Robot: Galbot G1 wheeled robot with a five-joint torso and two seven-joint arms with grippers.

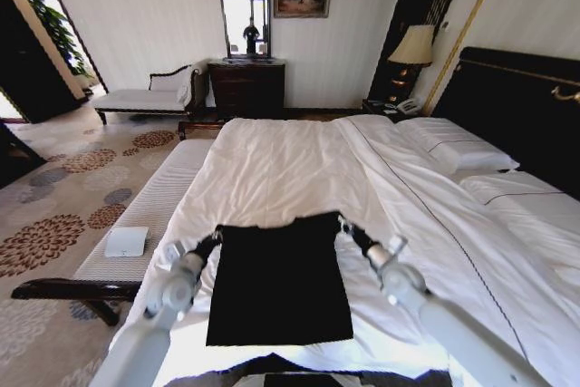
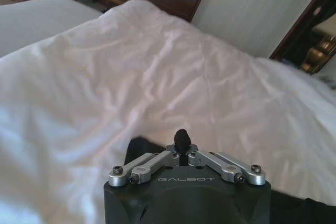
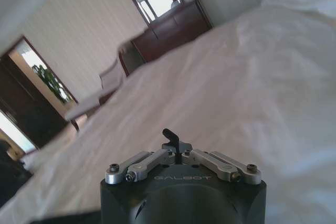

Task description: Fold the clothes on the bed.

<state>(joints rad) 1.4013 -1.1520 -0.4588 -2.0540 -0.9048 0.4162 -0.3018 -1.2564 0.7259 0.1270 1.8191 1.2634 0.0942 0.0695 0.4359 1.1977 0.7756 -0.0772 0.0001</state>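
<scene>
From the head view, the black T-shirt (image 1: 279, 280) is held up by its far edge over the white bed (image 1: 299, 160), near its foot. The left gripper (image 1: 216, 235) pinches one far corner and the right gripper (image 1: 346, 227) pinches the other. In the left wrist view, the fingers (image 2: 181, 138) are squeezed together on dark cloth. In the right wrist view, the fingers (image 3: 171, 136) are squeezed together too.

Matt black cotton shirt (image 1: 279, 283) over the bed's (image 1: 299, 165) soft, creased white cloth; beside it, a glossy dark wooden bench frame (image 1: 72, 290).
</scene>
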